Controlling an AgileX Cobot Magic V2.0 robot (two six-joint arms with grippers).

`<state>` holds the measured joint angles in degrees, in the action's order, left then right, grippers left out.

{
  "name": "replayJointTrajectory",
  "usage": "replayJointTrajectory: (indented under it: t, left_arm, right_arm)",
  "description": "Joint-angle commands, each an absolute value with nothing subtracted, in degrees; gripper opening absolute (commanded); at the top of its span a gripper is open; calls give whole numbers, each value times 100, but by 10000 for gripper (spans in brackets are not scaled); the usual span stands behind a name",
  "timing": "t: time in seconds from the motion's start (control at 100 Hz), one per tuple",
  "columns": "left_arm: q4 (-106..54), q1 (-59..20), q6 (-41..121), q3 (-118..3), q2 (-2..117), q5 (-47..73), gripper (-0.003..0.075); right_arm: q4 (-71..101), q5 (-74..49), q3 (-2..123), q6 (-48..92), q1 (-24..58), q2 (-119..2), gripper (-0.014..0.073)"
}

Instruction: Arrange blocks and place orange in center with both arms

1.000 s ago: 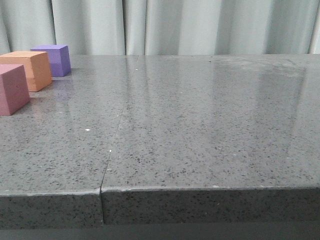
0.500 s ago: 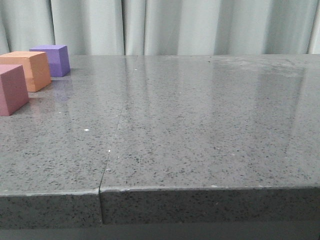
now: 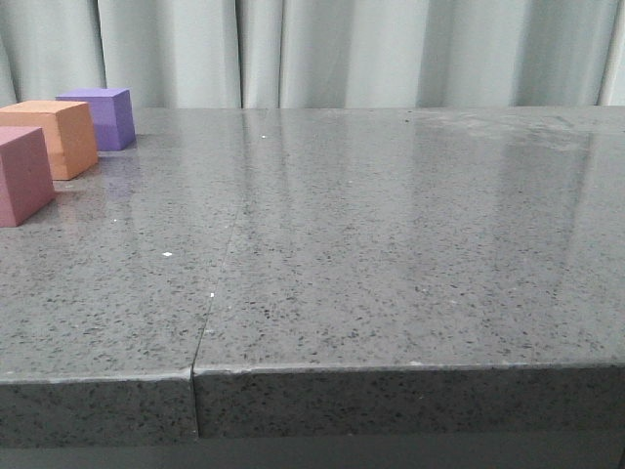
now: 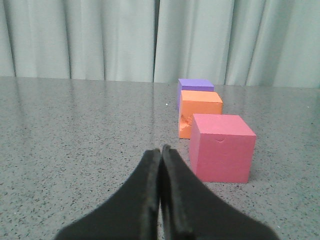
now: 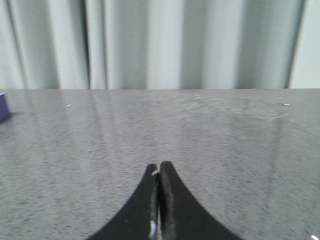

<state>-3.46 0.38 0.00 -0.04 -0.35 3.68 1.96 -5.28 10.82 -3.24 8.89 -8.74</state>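
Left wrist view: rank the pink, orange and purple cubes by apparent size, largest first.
1. pink cube
2. orange cube
3. purple cube

This order follows nearness to the camera: pink is closest, purple is farthest and partly hidden behind orange. True sizes may well be alike; this view cannot settle it.

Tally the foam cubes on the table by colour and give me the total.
Purple cube: 1
Orange cube: 1
Pink cube: 1
Total: 3 cubes, standing in a row on the grey speckled table, with the orange one between the other two.
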Motion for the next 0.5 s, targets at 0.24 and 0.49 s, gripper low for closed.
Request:
replayJointTrajectory:
  t: [0.24,0.49]
  left_arm:
    - [-397,36,0,232,-200,-67,-20]
    - [-397,36,0,232,-190,-67,-20]
  right_arm:
    - [-400,42,353,-1003,302,-123,-67]
    - [-430,-105,-57,-1136,297,191,-67]
